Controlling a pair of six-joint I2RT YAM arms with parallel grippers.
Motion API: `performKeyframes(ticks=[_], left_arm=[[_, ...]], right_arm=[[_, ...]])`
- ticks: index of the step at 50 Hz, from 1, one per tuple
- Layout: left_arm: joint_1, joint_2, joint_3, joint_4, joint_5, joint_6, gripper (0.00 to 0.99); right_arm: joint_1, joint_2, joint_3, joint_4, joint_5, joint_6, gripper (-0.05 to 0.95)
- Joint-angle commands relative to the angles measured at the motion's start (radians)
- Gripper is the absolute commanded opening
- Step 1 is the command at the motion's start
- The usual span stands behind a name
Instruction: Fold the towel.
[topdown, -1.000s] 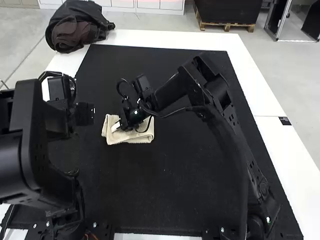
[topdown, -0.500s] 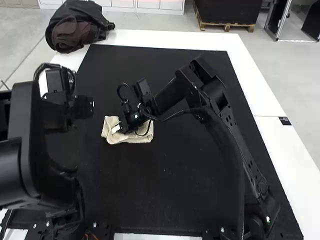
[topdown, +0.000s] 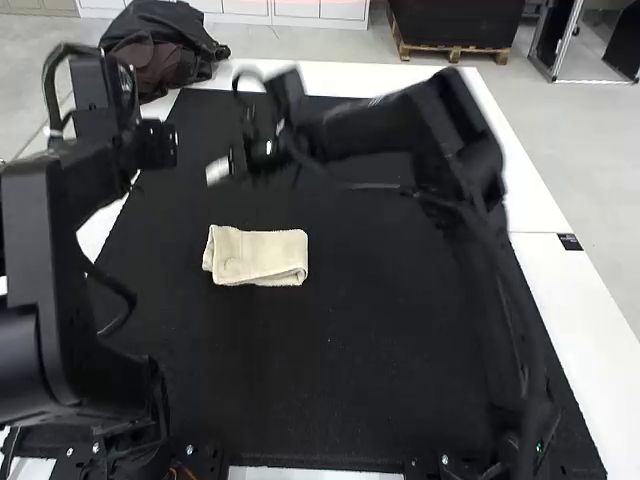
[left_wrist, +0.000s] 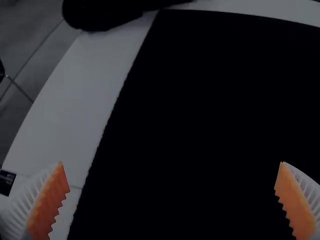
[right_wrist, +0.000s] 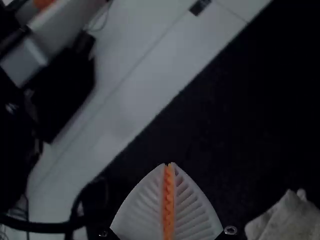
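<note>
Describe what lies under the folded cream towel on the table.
The cream towel lies on the black mat, which shows all around it. The towel's underside and the patch of mat directly beneath are covered, so neither can be seen.

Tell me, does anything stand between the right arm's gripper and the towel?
Nothing visible does. In the high view, just the black mat shows between the right gripper and the folded towel.

Black matting (topdown: 290, 380) covers most of the white counter (topdown: 575, 300). Beyond lies grey floor (topdown: 325, 48), with white cabinets (topdown: 300, 9) toward eleven o'clock and a black container (topdown: 455, 22) on a wooden pallet (topdown: 432, 47) at one.
</note>
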Motion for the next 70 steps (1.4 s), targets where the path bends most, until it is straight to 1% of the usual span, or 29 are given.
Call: performKeyframes(ticks=[1, 4, 5, 6, 8, 9, 11, 14, 15, 16, 23, 26, 29, 31, 34, 37, 41, 45, 47, 51, 56, 64, 70], left_arm=[[0.0, -0.038, 0.081, -0.022, 0.009, -0.015, 0.967], [0.0, -0.047, 0.121, -0.039, 0.01, -0.017, 0.967], [0.0, -0.05, 0.135, -0.046, 0.01, -0.017, 0.967], [0.0, -0.053, 0.142, -0.049, 0.012, -0.017, 0.967], [-0.001, -0.058, 0.169, -0.065, 0.013, -0.019, 0.967], [-0.003, -0.061, 0.179, -0.069, 0.015, -0.022, 0.967], [-0.007, -0.066, 0.201, -0.08, 0.015, -0.031, 0.967], [-0.021, -0.078, 0.239, -0.101, 0.015, -0.035, 0.967], [-0.026, -0.083, 0.248, -0.108, 0.013, -0.037, 0.967], [-0.03, -0.089, 0.257, -0.112, 0.013, -0.038, 0.967], [-0.075, -0.139, 0.33, -0.129, 0.01, -0.045, 0.967], [-0.09, -0.164, 0.356, -0.129, 0.01, -0.049, 0.967], [-0.106, -0.185, 0.382, -0.129, 0.01, -0.068, 0.967], [-0.116, -0.202, 0.397, -0.129, 0.007, -0.072, 0.967], [-0.129, -0.224, 0.412, -0.131, -0.01, -0.086, 0.967], [-0.142, -0.251, 0.415, -0.127, -0.054, -0.086, 0.967], [-0.155, -0.291, 0.417, -0.109, -0.1, -0.084, 0.967], [-0.161, -0.34, 0.417, -0.094, -0.102, -0.08, 0.967], [-0.162, -0.365, 0.415, -0.089, -0.097, -0.078, 0.967], [-0.164, -0.432, 0.412, -0.089, -0.065, -0.081, 0.967], [-0.164, -0.514, 0.389, -0.074, -0.041, -0.088, 0.967], [-0.162, -0.658, 0.32, -0.062, -0.038, -0.095, 0.967], [-0.158, -0.787, 0.227, 0.003, -0.034, -0.095, 0.967]], right_arm=[[-0.035, -0.116, 0.073, -0.048, 0.054, 0.036, -0.01], [-0.052, -0.168, 0.105, -0.076, 0.078, 0.038, 0.13], [-0.058, -0.185, 0.118, -0.087, 0.089, 0.038, 0.2], [-0.061, -0.194, 0.124, -0.093, 0.095, 0.038, 0.23], [-0.075, -0.231, 0.142, -0.116, 0.116, 0.03, 0.36], [-0.081, -0.249, 0.147, -0.121, 0.132, 0.025, 0.41], [-0.093, -0.287, 0.151, -0.136, 0.164, 0.007, 0.55], [-0.114, -0.352, 0.144, -0.15, 0.193, -0.016, 0.84], [-0.119, -0.37, 0.142, -0.156, 0.202, -0.027, 0.89], [-0.127, -0.393, 0.139, -0.164, 0.222, -0.041, 0.92], [-0.176, -0.586, 0.078, -0.18, 0.342, -0.146, 0.92], [-0.203, -0.668, 0.047, -0.176, 0.386, -0.169, 0.92], [-0.242, -0.751, 0.015, -0.17, 0.443, -0.208, 0.92], [-0.271, -0.804, -0.007, -0.167, 0.463, -0.212, 0.92], [-0.323, -0.884, -0.047, -0.167, 0.48, -0.215, 0.92], [-0.383, -0.973, -0.099, -0.167, 0.508, -0.215, 0.92], [-0.45, -1.082, -0.172, -0.148, 0.517, -0.214, 0.92], [-0.516, -1.209, -0.267, -0.113, 0.514, -0.205, 0.92], [-0.539, -1.263, -0.306, -0.101, 0.514, -0.199, 0.92], [-0.582, -1.386, -0.39, -0.078, 0.514, -0.174, 0.92], [-0.621, -1.525, -0.475, -0.048, 0.511, -0.162, 0.92], [-0.69, -1.717, -0.551, -0.045, 0.524, -0.174, 0.92], [-0.736, -1.863, -0.613, -0.047, 0.557, -0.2, 0.92]])
